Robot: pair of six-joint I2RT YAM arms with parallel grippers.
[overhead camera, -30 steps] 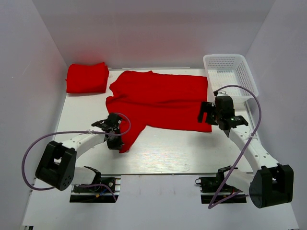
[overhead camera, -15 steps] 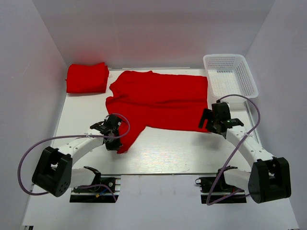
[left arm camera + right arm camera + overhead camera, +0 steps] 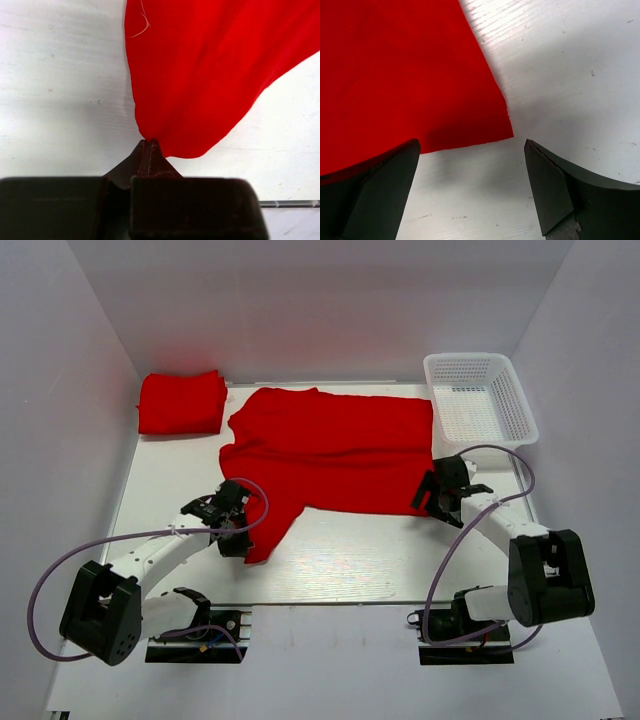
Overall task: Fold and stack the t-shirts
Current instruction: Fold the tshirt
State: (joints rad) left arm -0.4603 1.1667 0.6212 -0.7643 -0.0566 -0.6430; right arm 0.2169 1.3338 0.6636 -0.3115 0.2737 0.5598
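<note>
A plain red fabric t-shirt (image 3: 330,445) lies spread across the middle of the white surface (image 3: 340,560). The left fingers (image 3: 148,150) are clenched on its lower-left flap. The right fingers (image 3: 547,190) stand released either side of its lower-right corner. A folded red t-shirt (image 3: 181,402) sits upper left, and a white plastic mesh basket (image 3: 485,405) upper right.

You are viewing a spread t-shirt (image 3: 330,445) and a folded t-shirt (image 3: 180,403), both presenting as soft, matt red cloth, the spread one showing a loose thread at its edge. You are working on a table (image 3: 350,560) presenting as a white, matt board, faintly grained and speckled with small scuffs, and a basket (image 3: 468,358) showing as white plastic mesh. The left gripper (image 3: 148,145) and right gripper (image 3: 472,147) are showing you smooth, matt black plastic.
</note>
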